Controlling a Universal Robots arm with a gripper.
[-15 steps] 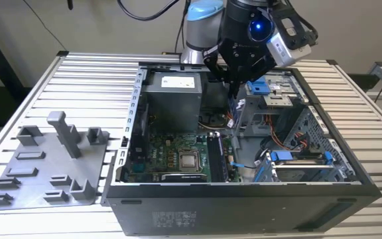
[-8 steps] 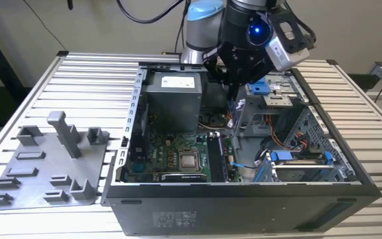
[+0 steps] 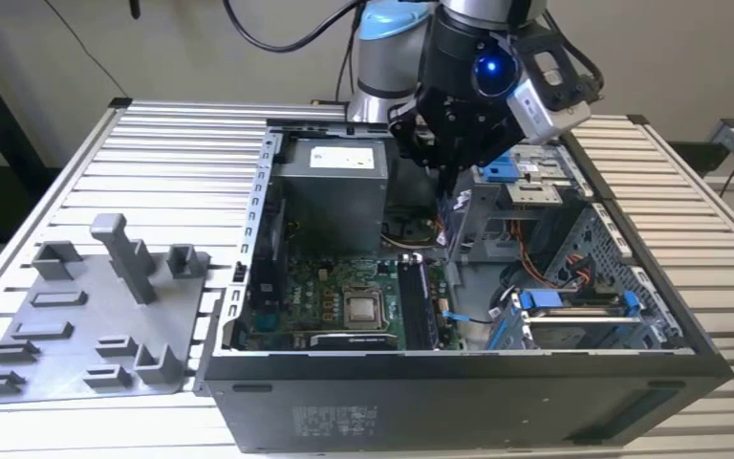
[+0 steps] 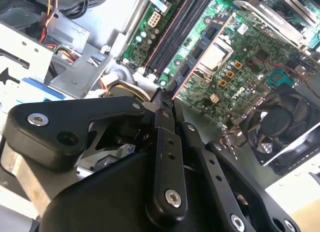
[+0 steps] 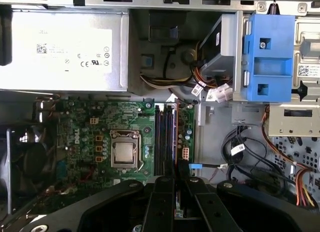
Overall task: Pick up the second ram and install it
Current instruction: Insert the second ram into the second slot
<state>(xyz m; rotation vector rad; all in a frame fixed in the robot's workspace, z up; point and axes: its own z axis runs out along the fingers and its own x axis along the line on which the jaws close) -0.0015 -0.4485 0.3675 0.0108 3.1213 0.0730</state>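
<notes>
1. Slatted metal table point(image 3: 61, 153) with a pale wall behind it. An open computer case point(image 3: 469, 406) lies on its side on the table, with its interior facing up.
2. My gripper point(image 3: 449, 164) hangs over the open case, well above its floor.
3. My fingers point(image 5: 161, 204) are clenched together on the second ram point(image 5: 181, 174). It shows edge-on as a thin dark strip pinched between them and reaches a little past my fingertips, down toward the case.
4. Motherboard point(image 5: 85, 137): green, flat on the case floor, below my fingertips in both wrist views.
5. Memory slots point(image 5: 164, 137): dark parallel rails on the motherboard, beneath my fingertips and running away from them. The second ram hangs above them and is not seated.
6. Processor point(image 5: 123, 153): a silver square in its socket, just beside the memory slots and to one side of my fingers.
7. Power supply point(image 5: 60, 47): a grey box with a white label, beyond the motherboard from my fingertips.
8. Blue bracket point(image 5: 267, 57): on the metal drive cage, off to the other side of my fingers, with bundled cables point(image 5: 200, 87) nearer to them.
9. Fan point(image 4: 280, 127): black, at the motherboard's edge, apart from my fingertips.
10. Grey fixture plate point(image 3: 74, 335): has upright pegs and sits on the table at the exterior view's left of the case, well apart from my fingers.
</notes>
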